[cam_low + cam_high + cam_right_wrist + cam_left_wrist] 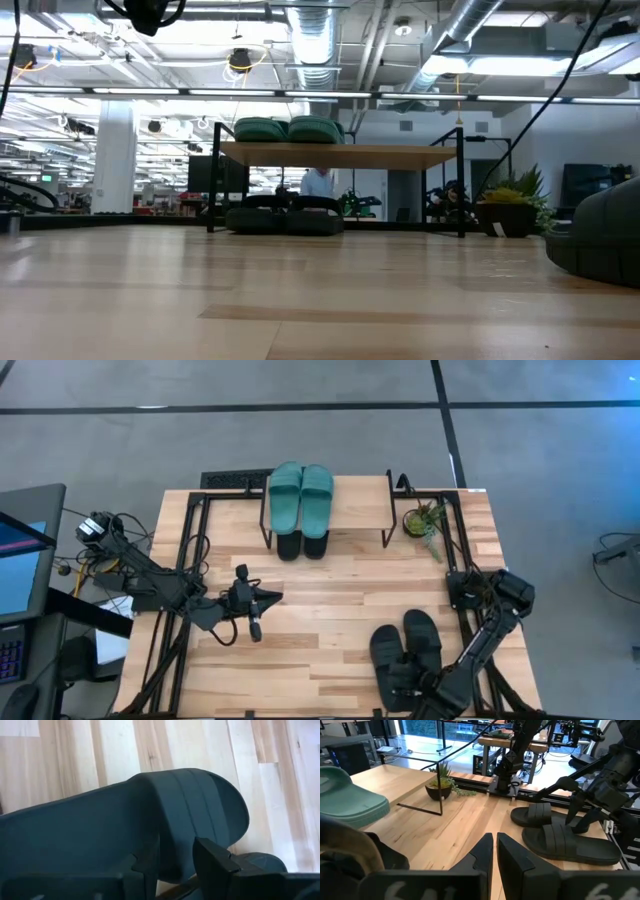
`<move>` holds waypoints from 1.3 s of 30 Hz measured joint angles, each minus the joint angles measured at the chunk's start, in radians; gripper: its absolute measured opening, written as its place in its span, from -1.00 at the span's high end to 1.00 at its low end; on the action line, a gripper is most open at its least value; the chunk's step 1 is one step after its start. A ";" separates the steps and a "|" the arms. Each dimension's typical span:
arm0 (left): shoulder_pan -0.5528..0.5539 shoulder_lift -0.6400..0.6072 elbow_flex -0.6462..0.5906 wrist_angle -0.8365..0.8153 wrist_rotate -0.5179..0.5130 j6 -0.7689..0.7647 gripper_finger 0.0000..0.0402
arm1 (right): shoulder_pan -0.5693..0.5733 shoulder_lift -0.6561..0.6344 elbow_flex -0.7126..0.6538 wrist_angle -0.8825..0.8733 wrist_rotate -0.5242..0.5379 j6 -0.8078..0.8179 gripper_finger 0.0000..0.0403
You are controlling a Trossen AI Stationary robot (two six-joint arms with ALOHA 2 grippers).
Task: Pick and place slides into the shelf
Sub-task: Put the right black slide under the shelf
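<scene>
Teal slides sit side by side on top of the shelf, long axes running front-to-back; a black pair sits under it, one end poking out toward the table's near side. Third black pair lies on the table at near right, long axes also front-to-back. Right gripper is at that pair's middle, fingers apart astride a slide's edge; can't tell if it's gripping. Left gripper is mid-table, fingers closed, holding nothing. A potted plant stands just beside the shelf's right end. No writing legible.

a big open-plan lab — exposed ceiling ducts, distant workbenches, concrete floor.
</scene>
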 joint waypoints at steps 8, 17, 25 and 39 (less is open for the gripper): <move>0.000 0.000 0.000 0.000 0.000 -0.009 0.93 | -0.006 0.000 0.000 -0.006 0.002 -0.034 0.46; 0.000 0.000 0.000 0.000 0.006 -0.028 0.93 | -0.015 0.000 -0.019 0.004 0.003 -0.033 0.46; -0.001 0.000 0.000 0.000 0.024 -0.038 0.93 | -0.041 0.000 -0.019 0.013 0.002 -0.108 0.47; -0.001 0.000 0.000 -0.026 0.034 -0.037 0.93 | -0.054 -0.001 -0.019 0.035 0.003 -0.112 0.91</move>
